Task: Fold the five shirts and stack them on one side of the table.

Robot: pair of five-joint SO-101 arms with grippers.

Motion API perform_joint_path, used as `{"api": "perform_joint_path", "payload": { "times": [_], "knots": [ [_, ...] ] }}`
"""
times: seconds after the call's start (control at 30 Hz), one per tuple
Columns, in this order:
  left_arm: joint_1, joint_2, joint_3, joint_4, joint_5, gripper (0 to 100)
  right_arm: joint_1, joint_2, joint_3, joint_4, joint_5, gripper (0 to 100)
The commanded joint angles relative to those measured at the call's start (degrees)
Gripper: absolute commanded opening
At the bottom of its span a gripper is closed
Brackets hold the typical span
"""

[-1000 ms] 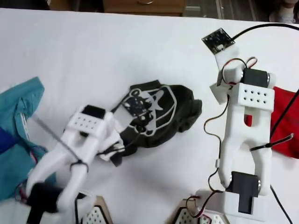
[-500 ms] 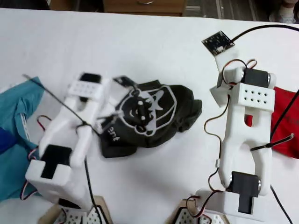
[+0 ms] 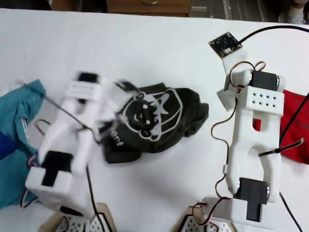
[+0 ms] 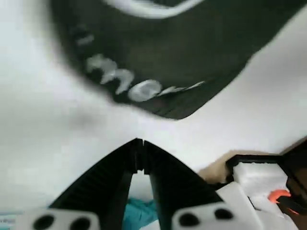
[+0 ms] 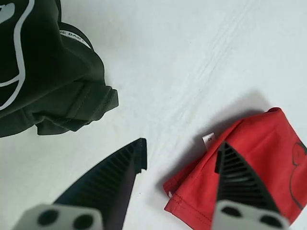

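Note:
A crumpled black shirt [image 3: 157, 121] with a white cartoon print lies mid-table. My left gripper [image 3: 121, 89] hovers at its left edge. In the left wrist view this gripper [image 4: 139, 146] is shut with nothing in it, over bare table just short of the black shirt's hem [image 4: 163, 81]. My right gripper [image 5: 181, 155] stands open over the table between the black shirt [image 5: 43, 72] and a red shirt [image 5: 249, 163]. That red shirt [image 3: 295, 126] lies at the right edge, partly under the right arm [image 3: 253, 140]. A teal shirt [image 3: 17, 130] is bunched at the left edge.
The white table [image 3: 145, 43] has free room across its far half. Both arm bases [image 3: 227, 217] stand at the front edge, with cables looping beside the right arm. A strip of wooden furniture [image 3: 147, 6] runs behind the table.
My left arm moved from over the black shirt to its left edge. The shirt's lower left flap now lies flat, lettering up. The right arm kept still.

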Motion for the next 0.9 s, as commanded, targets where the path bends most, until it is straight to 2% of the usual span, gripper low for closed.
{"api": "perform_joint_path", "payload": {
  "times": [0.0, 0.13, 0.37, 0.63, 0.8, 0.87],
  "knots": [
    [7.65, -10.11, 8.22, -6.15, 0.09, 11, 0.22, 0.31, -2.64, 0.22, -0.44, 24.4],
    [8.88, -17.49, 16.66, -13.63, 2.73, 22, 0.22, 0.4, -2.64, 0.31, -0.44, 24.4],
    [8.97, -20.31, 31.34, -27.87, 7.3, 21, 0.13, 0.4, -2.64, 0.04, -0.44, 24.4],
    [8.7, -20.22, 33.27, -36.84, 10.2, 21, -2.15, 0.4, -2.64, 0.22, -0.44, 24.3],
    [3.34, -20.22, 33.36, -40.7, 9.67, 21, -2.95, 0.4, -2.64, 0.4, -0.44, 24.3],
    [1.58, -20.13, 33.54, -40.53, 9.23, 17, -2.95, 0.4, -2.64, 0.4, -0.44, 24.3]
  ]
}}
